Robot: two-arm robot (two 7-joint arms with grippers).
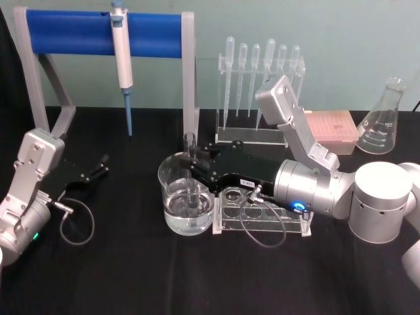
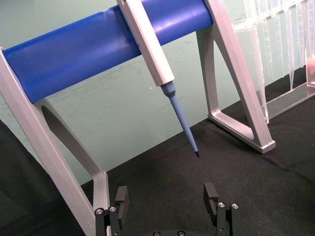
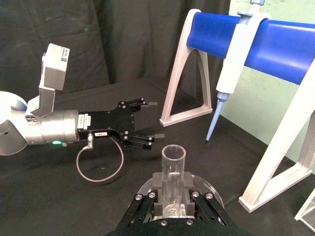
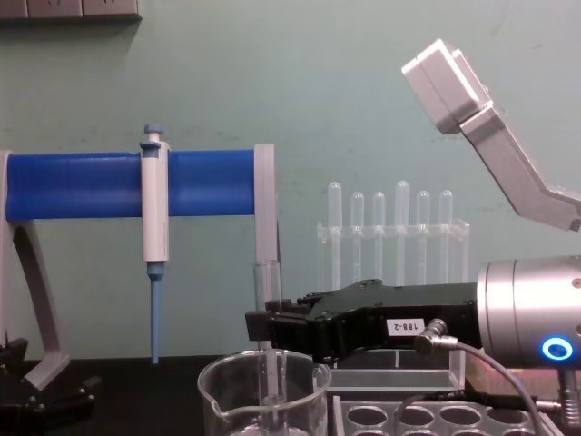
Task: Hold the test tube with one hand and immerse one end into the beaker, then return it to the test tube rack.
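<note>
While the right gripper clamps the test tube upright, its flat black jaws closed on the glass a little below the open rim, the tube's rounded lower end stands inside the beaker and appears to reach the clear liquid there. The main risk, as I judge it, is slip: smooth thin glass between hard flat jaws offers little friction, and a wet tube sliding down would knock the beaker's bottom and could crack. A lift that is not straight up could drag the tube against the beaker's thin wall or spouted rim and tip the light cylinder, spilling liquid over the matte black cloth. The test tube rack, clear rigid plastic with round holes, sits just beside the beaker on its right, so the return path is short, yet a small misalignment would set the round end on the plate between holes. A grey cable loops over the rack and might snag. The left gripper rests well apart at the table's left, fingers spread and empty.
</note>
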